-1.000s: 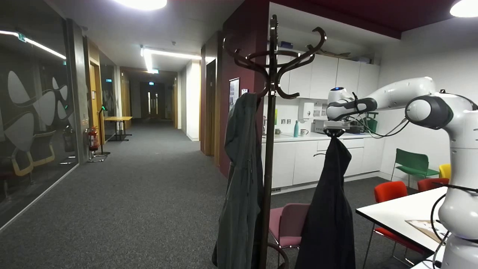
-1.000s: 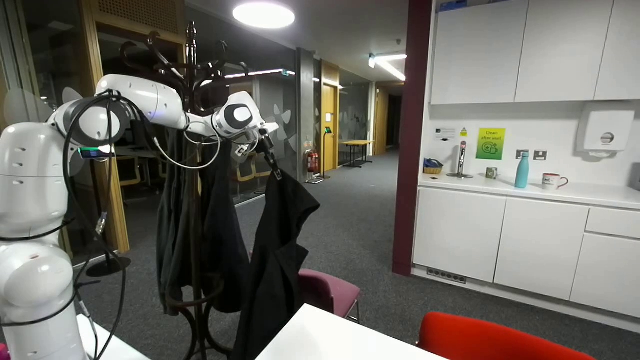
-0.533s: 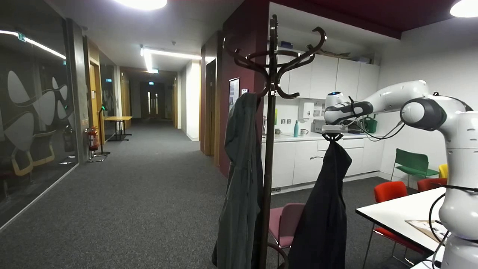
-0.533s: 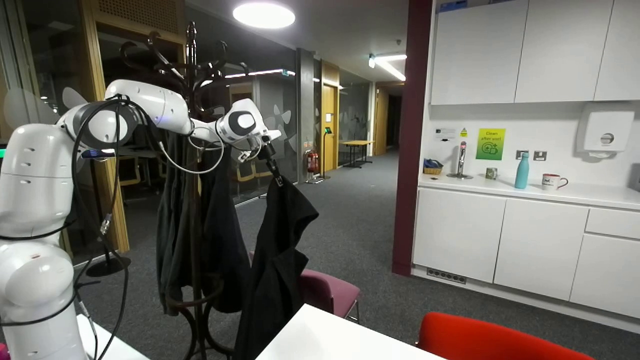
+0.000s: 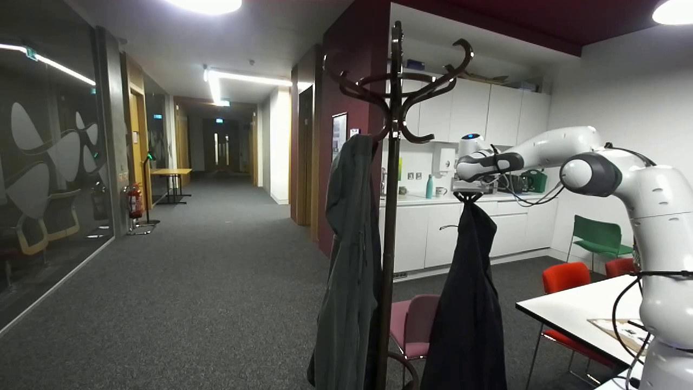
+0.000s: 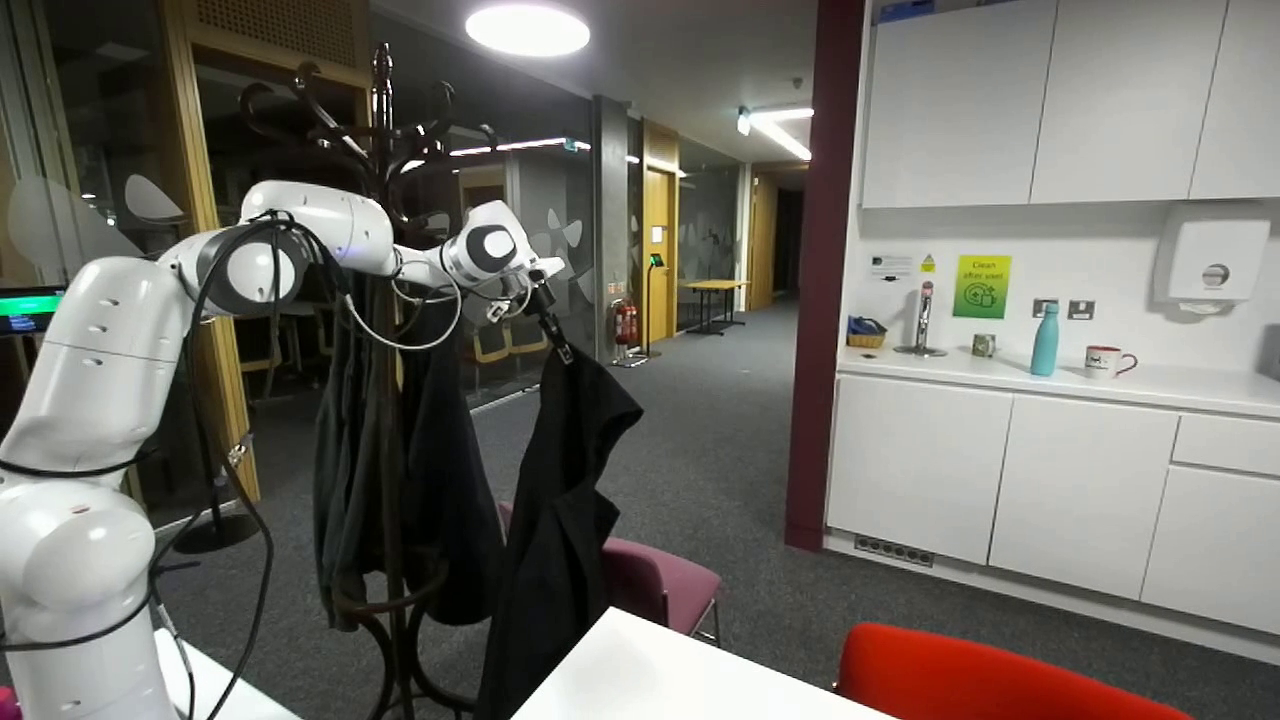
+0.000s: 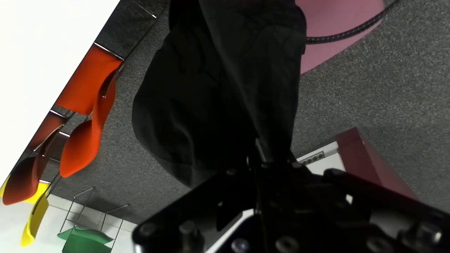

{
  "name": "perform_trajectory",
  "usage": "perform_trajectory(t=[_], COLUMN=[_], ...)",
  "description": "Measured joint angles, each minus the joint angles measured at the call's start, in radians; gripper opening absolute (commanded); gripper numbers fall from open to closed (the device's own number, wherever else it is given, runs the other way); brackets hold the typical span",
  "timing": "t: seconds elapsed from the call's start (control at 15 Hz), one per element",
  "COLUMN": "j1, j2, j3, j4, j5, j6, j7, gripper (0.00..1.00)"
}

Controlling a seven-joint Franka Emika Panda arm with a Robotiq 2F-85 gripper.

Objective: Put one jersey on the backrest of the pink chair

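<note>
My gripper (image 5: 469, 198) is shut on the top of the jersey (image 5: 468, 309), a long limp black garment that hangs down from the fingertips. The gripper also shows in an exterior view (image 6: 564, 352), with the jersey (image 6: 555, 520) below it. In the wrist view the jersey (image 7: 214, 95) fills the middle, and the fingers (image 7: 262, 154) are dark and partly covered by cloth. The pink chair (image 5: 424, 325) stands beside and partly behind the jersey; its backrest (image 6: 640, 580) is partly hidden by the cloth. I cannot tell whether they touch. The pink chair (image 7: 337, 21) also shows in the wrist view.
A dark coat stand (image 5: 390, 233) with a greyer long coat (image 5: 349, 260) stands close to the pink chair. A white table (image 6: 680, 675) has its corner near the hanging jersey. A red chair (image 6: 980, 680) is at that table. A counter (image 5: 427, 201) runs behind.
The arm has leaned forward. My gripper, with the jersey hanging from it, has moved left and slightly down in an exterior view, towards the pink chair. It stays shut on the jersey.
</note>
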Motion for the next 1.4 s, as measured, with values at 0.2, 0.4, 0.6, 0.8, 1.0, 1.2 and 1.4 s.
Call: perform_trajectory(t=[0.2,0.4,0.6,0.8,1.0,1.2,1.4], j1=[0.014,0.014,0.011,0.01,0.01,0.01,0.01], j2=[0.069,0.149,0.226,0.284,0.317,0.335,0.34], j3=[-0.028,-0.055,-0.073,-0.08,-0.079,-0.079,-0.079], j4=[0.085,0.168,0.234,0.281,0.313,0.34,0.361], j5=[0.0,0.004,0.019,0.037,0.054,0.055,0.055], j6=[-0.001,-0.023,-0.069,-0.115,-0.156,-0.181,-0.183], j7=[0.041,0.082,0.111,0.114,0.114,0.114,0.114], gripper=[0.0,0.0,0.0,0.0,0.0,0.35,0.58])
